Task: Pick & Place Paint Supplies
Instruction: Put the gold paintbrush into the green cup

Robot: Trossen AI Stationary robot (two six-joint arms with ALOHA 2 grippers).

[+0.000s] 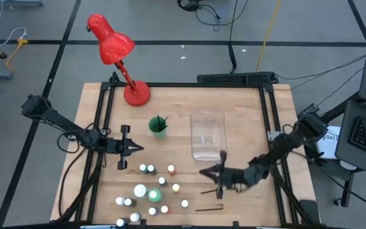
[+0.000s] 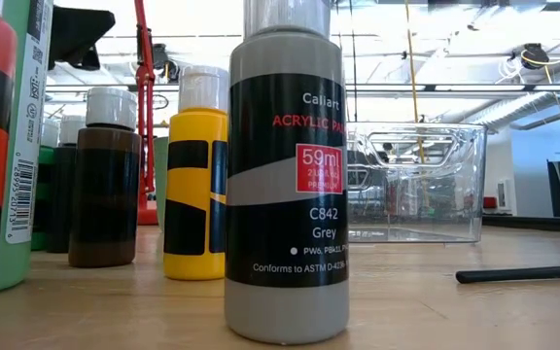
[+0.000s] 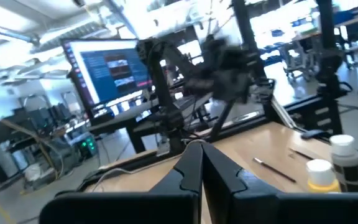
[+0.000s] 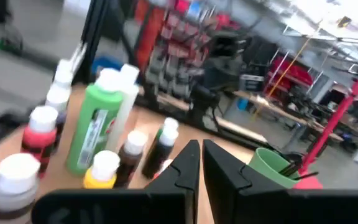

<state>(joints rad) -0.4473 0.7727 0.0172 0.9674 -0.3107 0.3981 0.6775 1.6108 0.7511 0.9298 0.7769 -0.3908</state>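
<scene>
Left hand (image 1: 134, 149) is shut, fingers pressed together, holding nothing, well above the desk (image 1: 246, 121) to the lamp-side left of the bottle cluster. Right hand (image 1: 203, 172) also shut w/ nothing between its fingers, high over the desk near the clear bin (image 1: 208, 135), on the bin's near side.

Paint bottles (image 1: 152, 189) stand upright in a loose group nearer the desk's front edge than the bin, white caps up; grey bottle (image 2: 287, 185) closest to the low cam, yellow one (image 2: 195, 185) and a brown one (image 2: 105, 180) behind it. Two loose brushes (image 1: 210, 208) lie flat near the right hand. Green cup (image 1: 158, 126) w/ brushes sits just left of the bin; red lamp (image 1: 116, 54) beyond it at the desk's far left.
</scene>
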